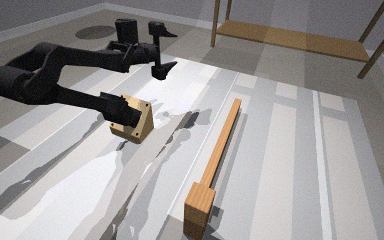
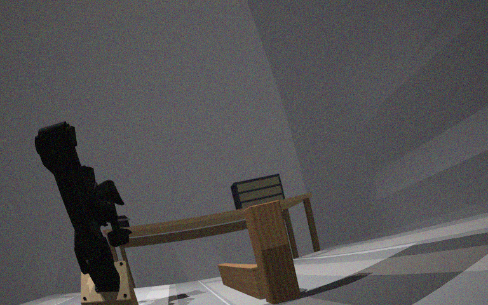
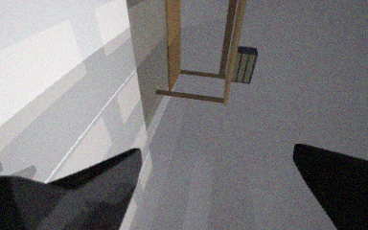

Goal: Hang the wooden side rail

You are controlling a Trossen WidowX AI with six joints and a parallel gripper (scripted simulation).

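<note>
The wooden side rail (image 1: 221, 142) (image 2: 239, 279) lies long and low, its near end against the upright headboard post (image 1: 200, 196) (image 2: 271, 233) and its far end down at the table. The post stands upright at the front in the top view. The steel hooks, the pins and the slot are hidden, so how the hooks sit cannot be seen. My gripper (image 1: 176, 49) (image 2: 126, 219) (image 3: 217, 153) is wide open and empty. It is raised well above the table, left of the rail's far end in the top view, far from rail and post. Neither shows in the wrist view.
The arm stands on a light wooden wedge base (image 1: 147, 125) (image 2: 126, 278) left of the rail. A wooden rack with a shelf (image 1: 286, 39) (image 3: 173, 43) stands beyond the table's back edge. A dark slatted box (image 2: 260, 189) (image 3: 246, 66) shows by the rack.
</note>
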